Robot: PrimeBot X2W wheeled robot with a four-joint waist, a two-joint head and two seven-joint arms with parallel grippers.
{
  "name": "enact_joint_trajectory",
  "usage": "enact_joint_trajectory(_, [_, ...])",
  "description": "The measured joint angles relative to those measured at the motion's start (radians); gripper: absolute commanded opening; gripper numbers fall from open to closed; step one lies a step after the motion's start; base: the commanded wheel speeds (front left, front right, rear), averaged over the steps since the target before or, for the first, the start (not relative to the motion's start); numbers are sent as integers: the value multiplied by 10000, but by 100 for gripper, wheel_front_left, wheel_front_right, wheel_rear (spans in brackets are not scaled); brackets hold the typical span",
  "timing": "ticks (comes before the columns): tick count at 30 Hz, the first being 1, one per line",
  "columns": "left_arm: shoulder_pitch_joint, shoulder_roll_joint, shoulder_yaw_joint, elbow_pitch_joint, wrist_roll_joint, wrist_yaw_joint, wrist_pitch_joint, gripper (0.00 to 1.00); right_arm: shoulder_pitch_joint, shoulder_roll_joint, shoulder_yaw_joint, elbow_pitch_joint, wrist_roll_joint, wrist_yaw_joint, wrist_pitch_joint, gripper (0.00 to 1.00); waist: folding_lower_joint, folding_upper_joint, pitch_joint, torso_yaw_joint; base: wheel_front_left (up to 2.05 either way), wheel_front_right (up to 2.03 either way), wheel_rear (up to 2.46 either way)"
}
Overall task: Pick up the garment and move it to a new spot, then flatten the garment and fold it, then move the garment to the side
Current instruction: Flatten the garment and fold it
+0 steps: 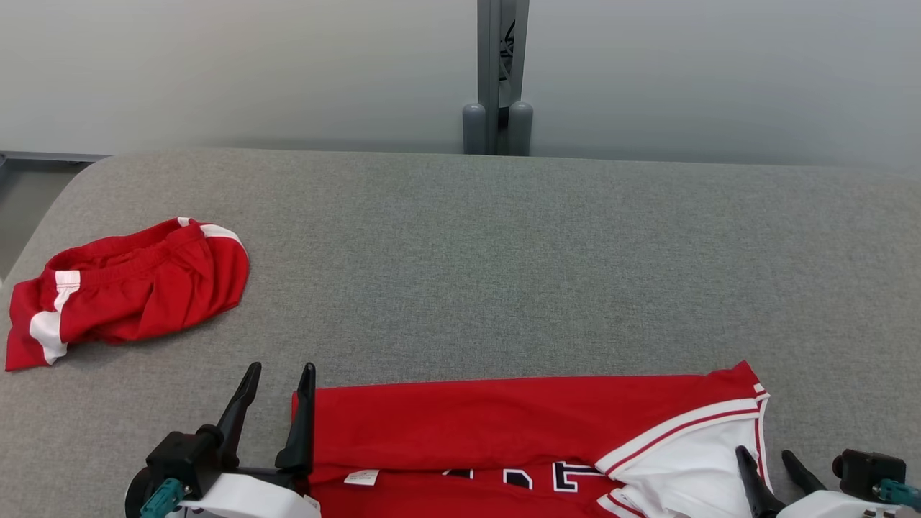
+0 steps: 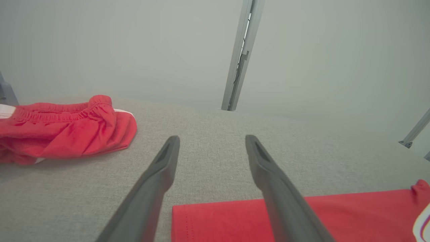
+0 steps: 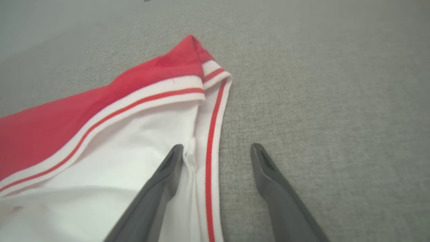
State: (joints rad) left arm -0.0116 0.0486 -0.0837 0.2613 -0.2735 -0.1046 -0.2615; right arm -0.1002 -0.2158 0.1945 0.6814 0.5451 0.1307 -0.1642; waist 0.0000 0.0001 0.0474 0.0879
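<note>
A red jersey (image 1: 504,432) with white trim and dark lettering lies flat along the near edge of the grey surface, also seen as red cloth (image 2: 352,215) and as a white, red-striped armhole edge (image 3: 144,114). My left gripper (image 1: 279,380) is open at the jersey's left edge, its right finger (image 2: 268,174) over the cloth's corner and its left finger over bare fabric. My right gripper (image 1: 766,455) is open at the jersey's right end, with its left finger (image 3: 161,181) above the white trim and its right finger above the grey surface.
Crumpled red shorts (image 1: 129,288) with white stripes lie at the far left of the grey padded table (image 1: 504,273), also in the left wrist view (image 2: 67,127). A grey metal post (image 1: 500,79) stands behind the table's far edge against a pale wall.
</note>
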Motion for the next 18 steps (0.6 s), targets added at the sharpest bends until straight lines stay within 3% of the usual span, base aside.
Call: enact_joint_trajectory(18, [-116, 4, 44, 31, 23, 2, 0, 100, -190, -546, 1870, -167, 2261, -25, 700, 100, 0, 0, -58, 21, 0, 0, 0])
